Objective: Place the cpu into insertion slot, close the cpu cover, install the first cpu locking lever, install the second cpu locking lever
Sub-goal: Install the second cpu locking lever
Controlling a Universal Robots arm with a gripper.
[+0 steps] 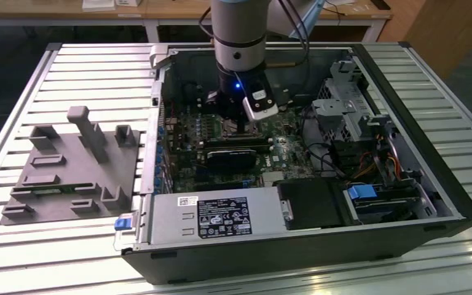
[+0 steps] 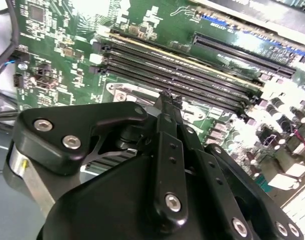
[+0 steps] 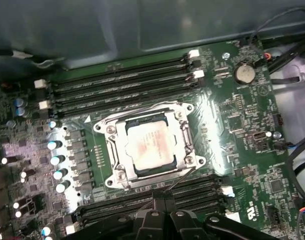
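Note:
In the first wrist view the cpu (image 3: pixel 148 145), a dull silver square, lies in the insertion slot (image 3: pixel 112 131). The cpu cover (image 3: pixel 179 136), a silvery frame with a square cut-out, lies flat over it. A thin wire locking lever (image 3: pixel 180 181) runs along the socket's edge toward my gripper (image 3: pixel 161 198). The black fingers (image 2: pixel 167 145) meet at their tips, so the gripper (image 2: pixel 165 97) is shut just above the board beside the socket. I cannot tell whether the lever is pinched between them. In the exterior view my gripper (image 1: pixel 238 126) reaches down into the open computer case.
Long black memory slots (image 3: pixel 122 85) flank the socket on two sides. A flat black cover, the power supply (image 1: pixel 211 215) and a drive cage (image 1: pixel 346 117) with cables crowd the case. A grey fixture (image 1: pixel 72 166) stands at the exterior view's left on the slatted table.

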